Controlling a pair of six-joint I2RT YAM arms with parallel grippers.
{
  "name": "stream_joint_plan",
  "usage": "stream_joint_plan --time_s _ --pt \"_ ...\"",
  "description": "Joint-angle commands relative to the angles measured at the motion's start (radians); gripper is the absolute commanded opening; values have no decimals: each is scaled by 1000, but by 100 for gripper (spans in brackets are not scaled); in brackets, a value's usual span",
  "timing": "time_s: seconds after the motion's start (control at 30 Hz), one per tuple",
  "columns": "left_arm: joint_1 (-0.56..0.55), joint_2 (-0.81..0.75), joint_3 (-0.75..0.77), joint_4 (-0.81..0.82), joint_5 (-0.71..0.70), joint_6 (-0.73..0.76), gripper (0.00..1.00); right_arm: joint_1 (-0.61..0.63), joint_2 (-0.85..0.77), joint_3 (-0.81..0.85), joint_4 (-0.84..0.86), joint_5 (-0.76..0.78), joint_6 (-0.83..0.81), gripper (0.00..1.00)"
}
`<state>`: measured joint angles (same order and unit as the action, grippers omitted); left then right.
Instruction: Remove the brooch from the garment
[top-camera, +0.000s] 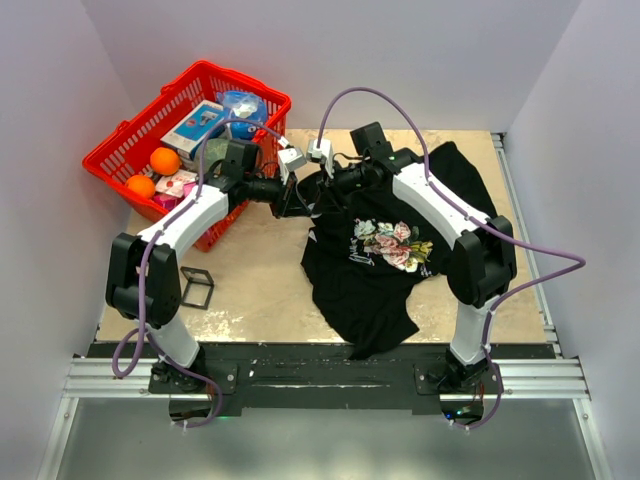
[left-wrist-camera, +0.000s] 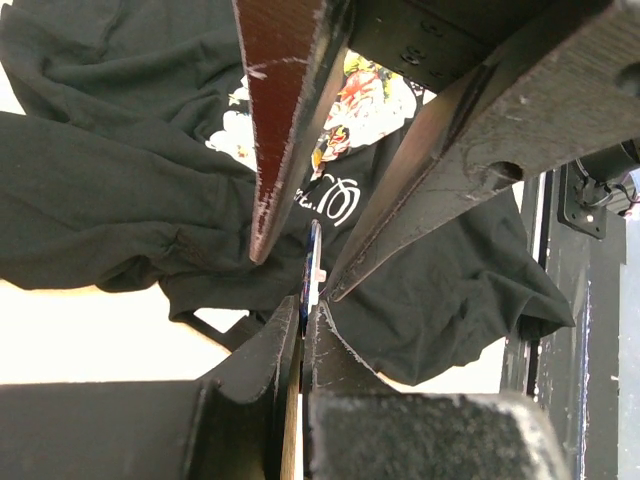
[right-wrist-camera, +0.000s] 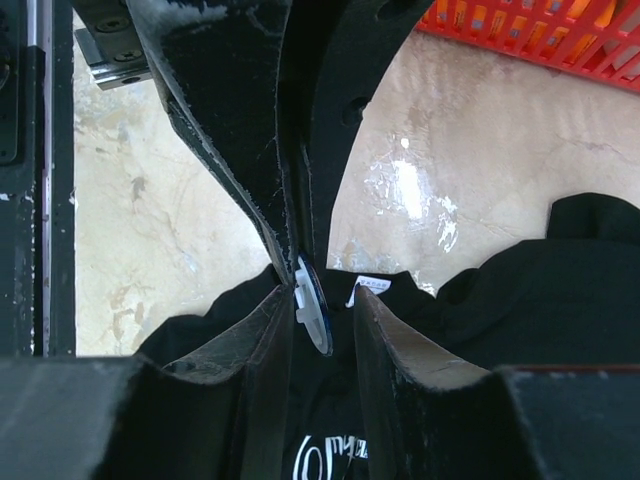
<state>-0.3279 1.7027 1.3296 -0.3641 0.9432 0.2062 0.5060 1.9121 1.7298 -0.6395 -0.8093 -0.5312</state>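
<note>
The garment (top-camera: 380, 250), a black T-shirt with a floral print, lies on the table's right half. The brooch (right-wrist-camera: 313, 305), a small disc with a blue rim and white back, is held edge-on over the collar. My left gripper (left-wrist-camera: 303, 310) is shut on the brooch (left-wrist-camera: 313, 262). My right gripper (right-wrist-camera: 322, 295) straddles the same disc from the opposite side. Its left finger (right-wrist-camera: 265, 340) touches the disc's white back, and a gap separates the disc from the right finger (right-wrist-camera: 400, 350). In the top view both grippers (top-camera: 290, 195) (top-camera: 318, 190) meet at the shirt's upper left. The cloth hides whether the pin is fastened.
A red basket (top-camera: 190, 130) at the back left holds oranges, boxes and a blue-and-white container. A small black frame (top-camera: 197, 288) lies on the table by the left arm. The table's right edge rail (top-camera: 520, 230) runs beside the shirt.
</note>
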Motion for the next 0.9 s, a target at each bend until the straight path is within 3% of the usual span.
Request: stream_joint_plan --time_s 0.0,0.87 --pt "0 -6 48 -16 60 41 0 8 15 33 14 -17 -18 32" --pt "9 21 91 -81 103 125 0 3 30 56 -14 -31 -55 24"
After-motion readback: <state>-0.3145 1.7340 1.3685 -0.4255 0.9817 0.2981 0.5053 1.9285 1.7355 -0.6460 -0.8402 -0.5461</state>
